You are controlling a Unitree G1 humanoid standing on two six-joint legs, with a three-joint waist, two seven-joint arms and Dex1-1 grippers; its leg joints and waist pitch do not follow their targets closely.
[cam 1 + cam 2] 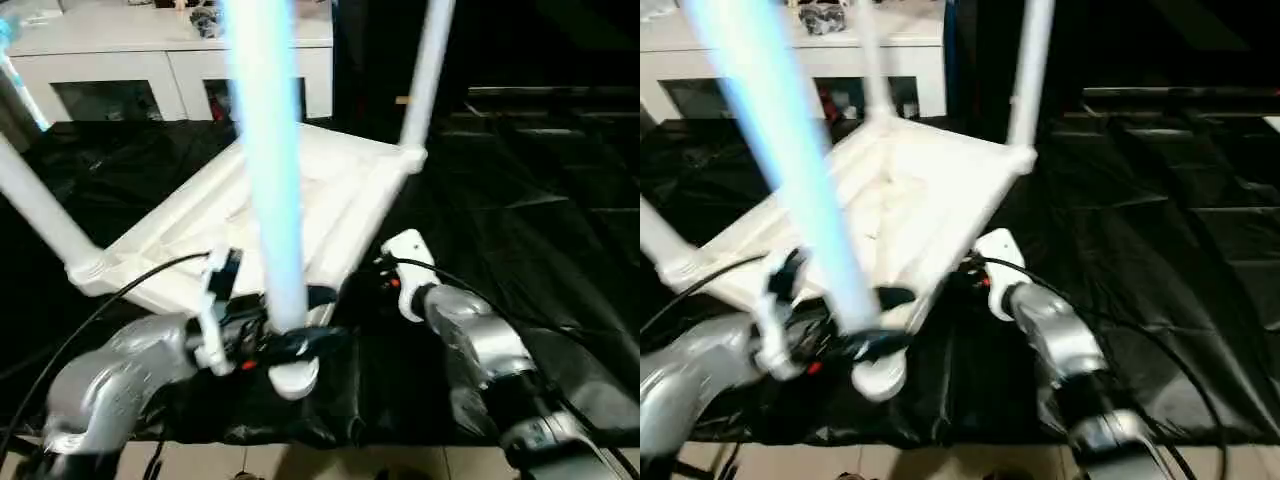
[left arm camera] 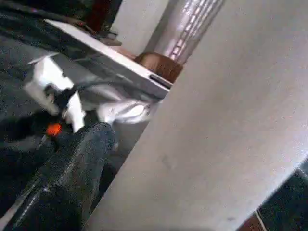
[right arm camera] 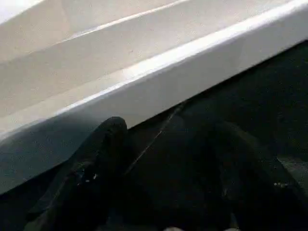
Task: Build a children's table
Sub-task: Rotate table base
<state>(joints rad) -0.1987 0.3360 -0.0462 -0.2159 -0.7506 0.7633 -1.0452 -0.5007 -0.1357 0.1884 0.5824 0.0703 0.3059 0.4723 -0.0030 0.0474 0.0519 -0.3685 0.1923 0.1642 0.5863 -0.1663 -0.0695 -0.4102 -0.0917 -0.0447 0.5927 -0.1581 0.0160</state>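
Left eye view: tabletop bears four legs; left fingers clasp one leg, right fingers apart.

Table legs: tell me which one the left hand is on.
The near leg, rising from the nearest corner socket, with the left hand around its base. The other legs stand at far corners, untouched.

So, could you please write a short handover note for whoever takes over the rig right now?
Left gripper: closed around the fourth leg, near its lower end, at the tabletop's near corner.
Right gripper: jaws apart, holding nothing, at the near edge of the tabletop.
Tabletop lies upside down on the black sheet.
Done: three legs stand in corner sockets: left, far, right.
Left: whether the fourth leg is seated cannot be told; check it, seat it if needed, then turn the table upright.
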